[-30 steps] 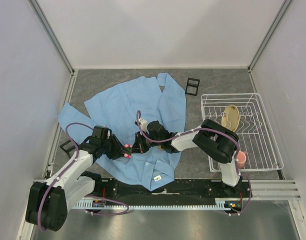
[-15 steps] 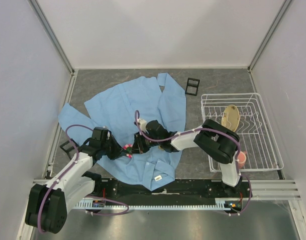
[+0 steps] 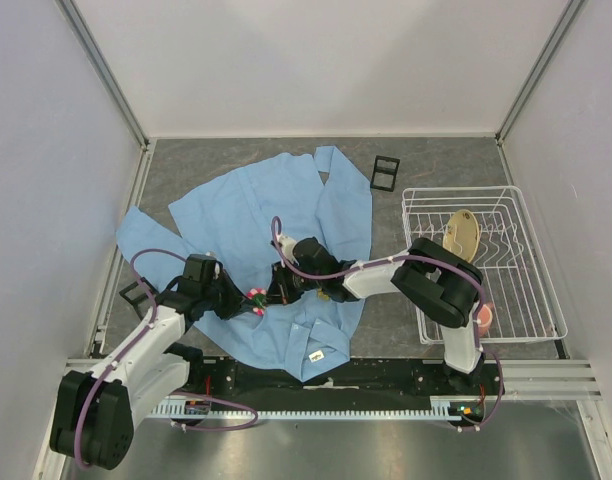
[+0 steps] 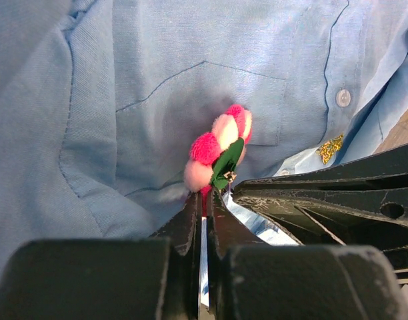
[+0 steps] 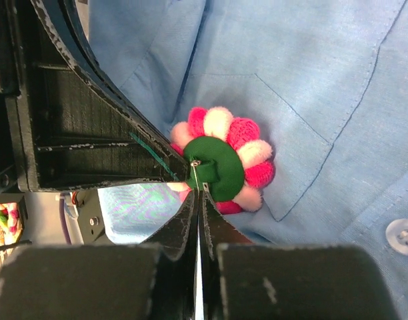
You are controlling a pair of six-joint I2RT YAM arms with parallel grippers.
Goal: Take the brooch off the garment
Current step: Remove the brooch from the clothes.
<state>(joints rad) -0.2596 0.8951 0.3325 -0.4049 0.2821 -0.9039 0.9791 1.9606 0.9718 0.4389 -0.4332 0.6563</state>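
Observation:
The garment point(image 3: 256, 205), a light blue shirt, lies spread on the grey table. The brooch point(image 3: 256, 299), a ring of pink pompoms on a round green back, sits at the chest pocket between both grippers. In the left wrist view my left gripper point(image 4: 205, 195) is shut on the lower edge of the brooch point(image 4: 219, 150). In the right wrist view the green back of the brooch point(image 5: 221, 167) faces the camera, and my right gripper point(image 5: 199, 193) is shut on its thin metal pin. Whether the pin still passes through the cloth, I cannot tell.
A small gold emblem point(image 4: 330, 148) and a white button point(image 4: 343, 98) sit on the shirt front. A white wire rack point(image 3: 531, 262) with a tan dish point(image 3: 460, 235) stands at the right, a pink cup point(image 3: 481, 318) beside it. Two small black frames point(image 3: 384, 172) point(image 3: 136, 295) lie on the table.
The left gripper has closed on the brooch. Both arms have hardly shifted.

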